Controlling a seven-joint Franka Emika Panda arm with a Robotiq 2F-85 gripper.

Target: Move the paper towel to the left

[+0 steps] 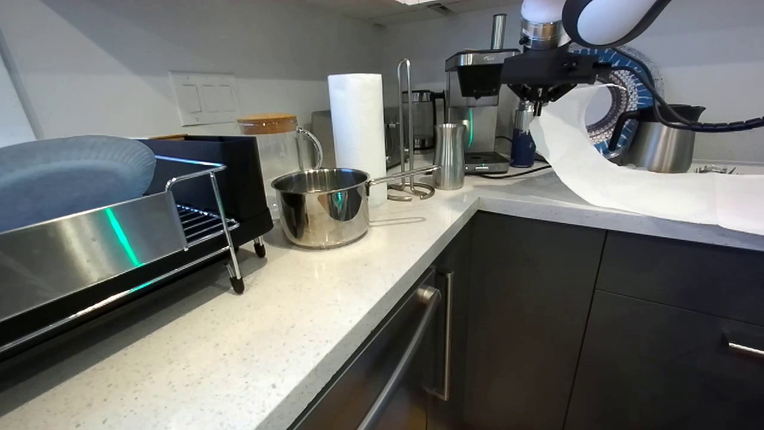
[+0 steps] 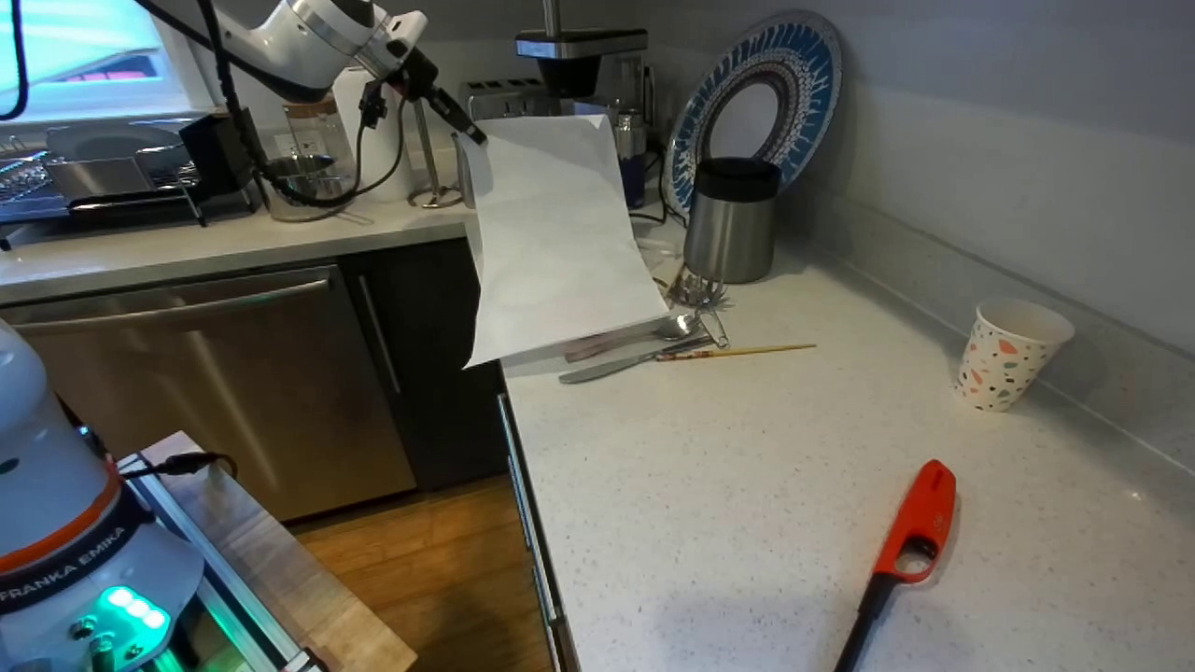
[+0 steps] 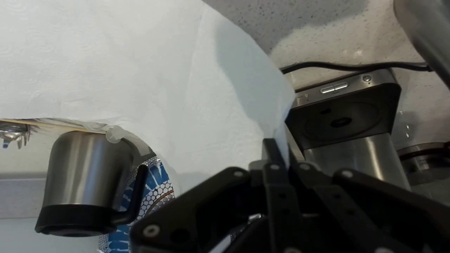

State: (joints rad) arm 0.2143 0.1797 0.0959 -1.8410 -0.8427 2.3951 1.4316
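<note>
The paper towel (image 2: 569,233) slopes down over the counter (image 2: 700,485) from the gripper (image 2: 478,137), whose fingers (image 3: 272,154) are clamped near one corner. It looks light, limp and easily torn; that corner pinch should do if pulled gently.
</note>
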